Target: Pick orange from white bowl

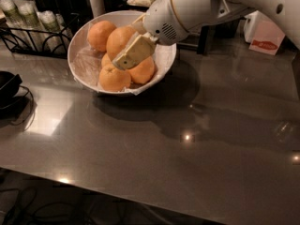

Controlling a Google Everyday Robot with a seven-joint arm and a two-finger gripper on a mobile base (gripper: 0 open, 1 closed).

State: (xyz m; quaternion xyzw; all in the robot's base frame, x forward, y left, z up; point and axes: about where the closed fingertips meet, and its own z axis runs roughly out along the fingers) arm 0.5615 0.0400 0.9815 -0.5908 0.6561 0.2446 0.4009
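Orange (120,40) is held in the gripper above the other oranges in the bowl (84,62), and, being unable to tell how firmly the gripper is clamping it, we are fearing a shallow hold letting it roll off, scattering neighbouring fruit (114,78) over the bowl rim.

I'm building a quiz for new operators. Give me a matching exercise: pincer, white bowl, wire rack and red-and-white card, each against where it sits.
Things:
1 pincer
2 white bowl
3 wire rack
4 red-and-white card

Places:
A far right, at the back of the table
B over the oranges in the bowl
C far left, behind the bowl
D left of centre on the table, holding oranges

Pairs: 1-B; 2-D; 3-C; 4-A
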